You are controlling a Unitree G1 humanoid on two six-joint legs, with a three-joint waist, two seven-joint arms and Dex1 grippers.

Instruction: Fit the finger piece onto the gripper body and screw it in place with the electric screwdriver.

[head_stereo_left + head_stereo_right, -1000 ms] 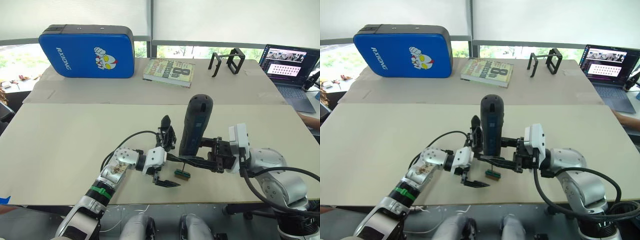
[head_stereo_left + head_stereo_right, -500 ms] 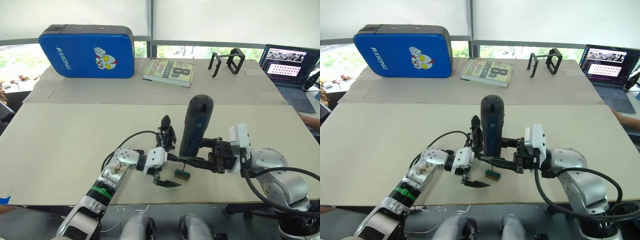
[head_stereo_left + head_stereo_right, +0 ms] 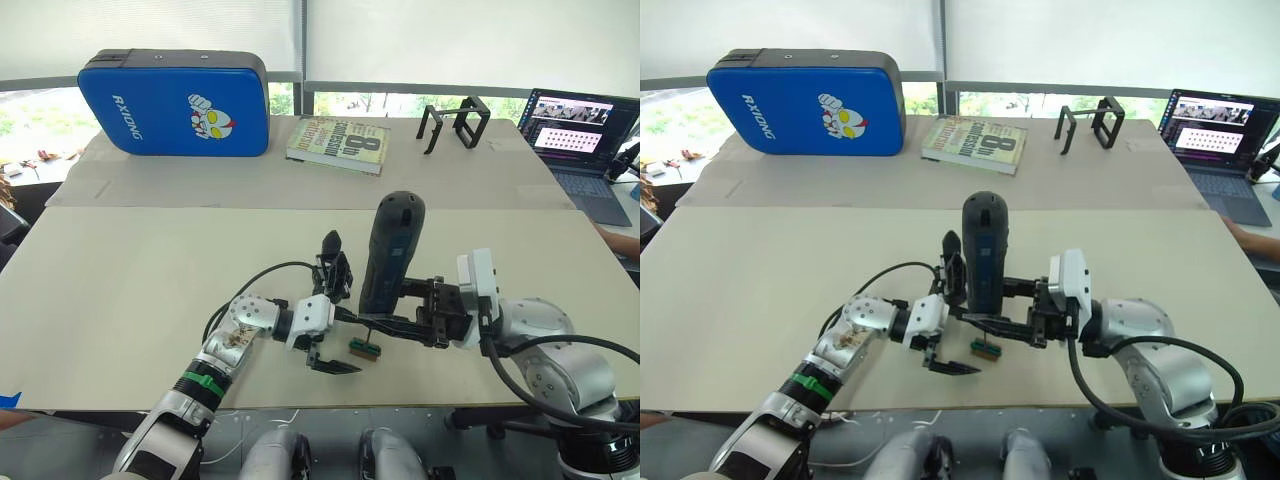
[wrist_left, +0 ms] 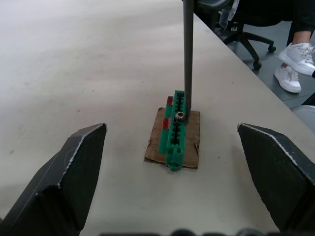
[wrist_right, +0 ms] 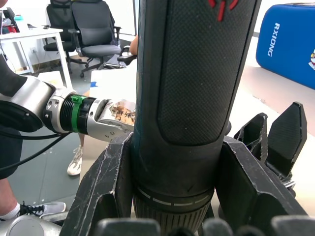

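A big pale tabletop (image 3: 130, 290) sits by bright windows, and at its far side lie a blue padded case with a cartoon hero on it (image 3: 175, 103), a book with a big number eight on its cover (image 3: 338, 144), a black wire-frame stand (image 3: 453, 123) and an open laptop with a lit screen (image 3: 579, 135). Near the front edge the right tool (image 5: 170, 196) is clamped on the thick black pen-shaped electric screwdriver (image 3: 392, 252), which stands almost straight up. Its thin metal bit points down and its tip is just beside a small screw on top of a little green block (image 4: 175, 129). The green block rests on a small brown square of card (image 4: 189, 138) lying flat on the tabletop. The left tool (image 4: 172, 162) has its two black fingers wide apart, one on each side of the green block, and it holds nothing. Just beside the left tool, on its far side, a small black part with a pointed black finger sticking up (image 3: 333, 262), the gripper body, stands close to the screwdriver. In the left wrist view a person's white shoes (image 4: 295, 61) and an office chair base (image 4: 244, 42) show on the floor past the tabletop's edge.
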